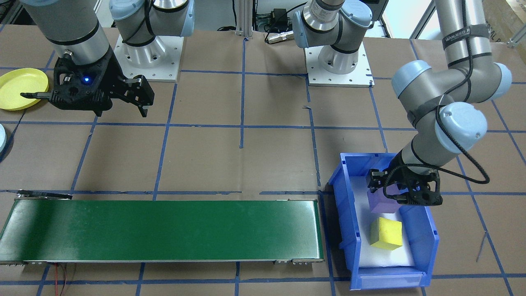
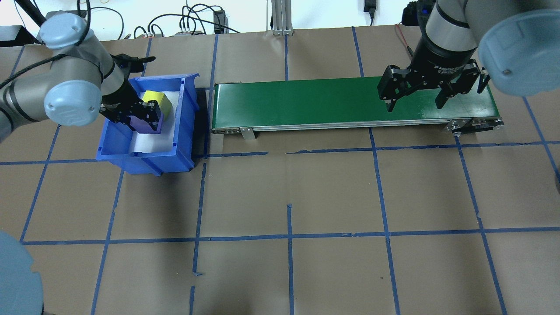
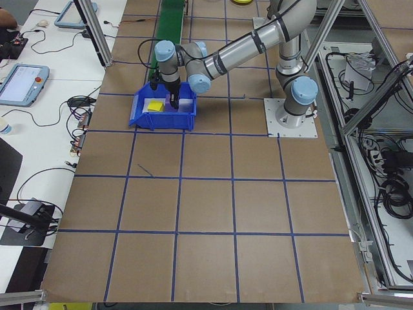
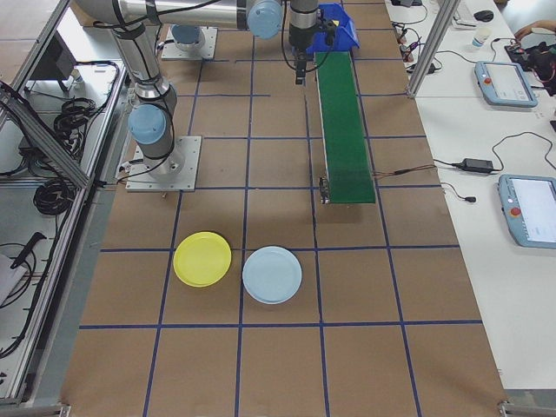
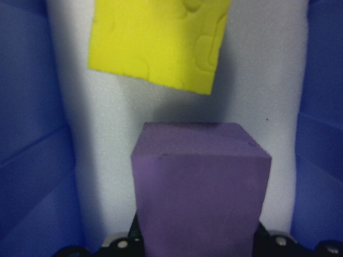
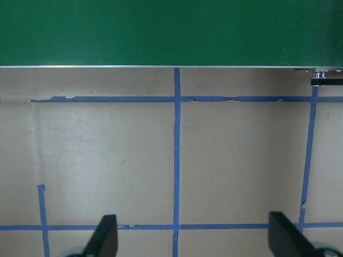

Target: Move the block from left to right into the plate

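Observation:
A purple block [image 1: 384,202] [image 5: 201,187] is held inside the blue bin [image 1: 344,209] [image 2: 146,159], with my left gripper [image 2: 142,116] shut on it. The wrist view shows it casting a shadow on the bin's white foam floor. A yellow block [image 1: 385,233] [image 5: 158,40] lies just beyond it in the same bin. My right gripper [image 2: 414,105] [image 6: 195,238] hangs open and empty over the bare table beside the green conveyor [image 2: 306,103]. A yellow plate [image 4: 202,259] [image 1: 18,88] and a light blue plate [image 4: 272,274] lie side by side on the table's right part.
The conveyor [image 1: 160,230] runs from beside the bin toward the right arm's side. Both arm bases [image 1: 148,53] stand on white mounts at the robot's edge of the table. Blue tape lines cross the brown table.

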